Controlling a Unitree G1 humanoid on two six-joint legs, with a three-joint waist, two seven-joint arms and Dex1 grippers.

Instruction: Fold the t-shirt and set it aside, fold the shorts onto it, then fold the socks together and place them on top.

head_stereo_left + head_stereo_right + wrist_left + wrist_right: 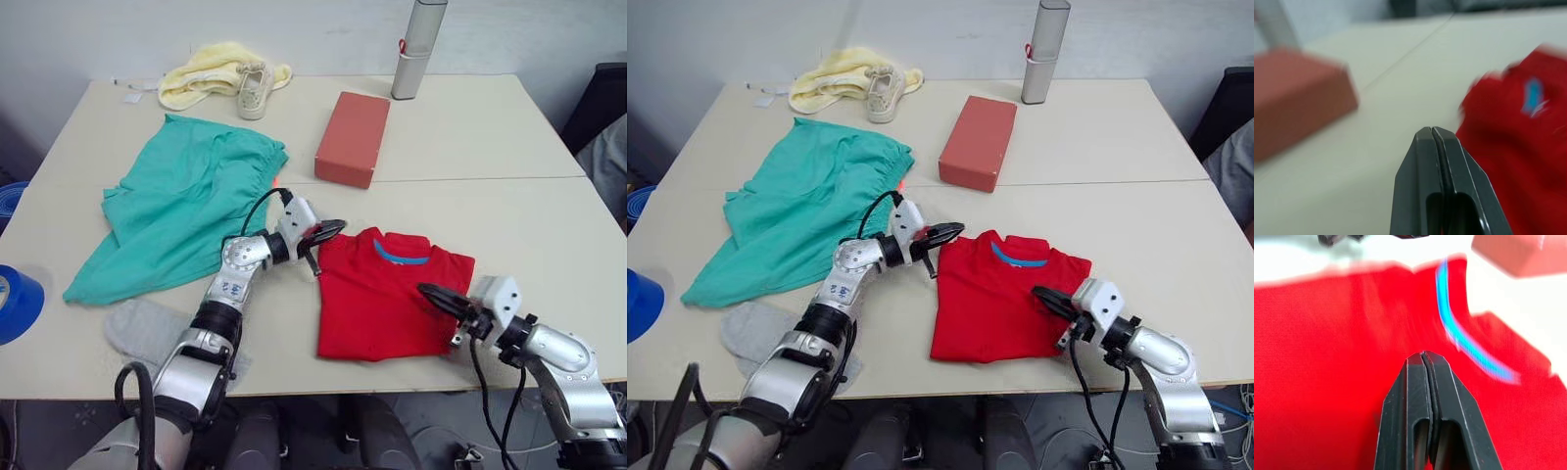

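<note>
Folded t-shirt (387, 299) between closed grippers

Bare table (509, 206) right of t-shirt (382, 299); box (353, 138) behind.

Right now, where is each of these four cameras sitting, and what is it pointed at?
Left eye: on the head, looking down at the table; both arms show.
Right eye: beside it, same scene.
Left wrist: along the shut left hand, toward the box.
Right wrist: along the shut right hand, over the t-shirt.
All four share the t-shirt.
</note>
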